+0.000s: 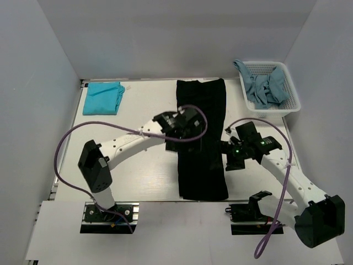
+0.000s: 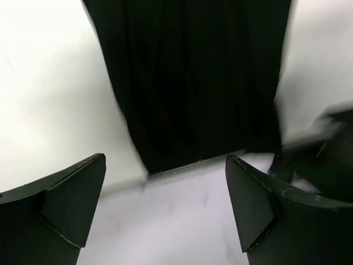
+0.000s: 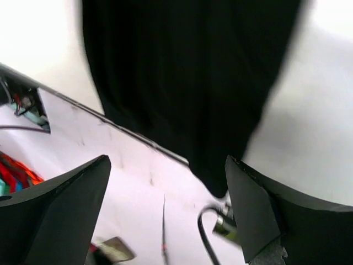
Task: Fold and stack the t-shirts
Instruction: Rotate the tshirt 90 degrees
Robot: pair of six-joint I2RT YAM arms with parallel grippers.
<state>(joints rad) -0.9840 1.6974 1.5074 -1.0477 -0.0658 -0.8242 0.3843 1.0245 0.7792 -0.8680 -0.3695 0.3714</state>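
A large black t-shirt (image 1: 203, 174) lies on the white table as a long narrow strip, running from the back to the near edge. My left gripper (image 1: 183, 130) hovers over the strip's left edge near its middle, open and empty. My right gripper (image 1: 230, 157) hangs beside the strip's right edge, also open with nothing in it. In the left wrist view the black t-shirt (image 2: 198, 83) ends just beyond my open left gripper (image 2: 165, 160). In the right wrist view the black t-shirt (image 3: 187, 72) lies beyond my right gripper (image 3: 168, 159). A folded teal t-shirt (image 1: 103, 97) rests at the back left.
A white mesh basket (image 1: 295, 95) at the back right holds crumpled greyish-blue t-shirts (image 1: 265, 88), one draped over its left rim. Purple cables loop over both arms. Grey walls close in the table on three sides.
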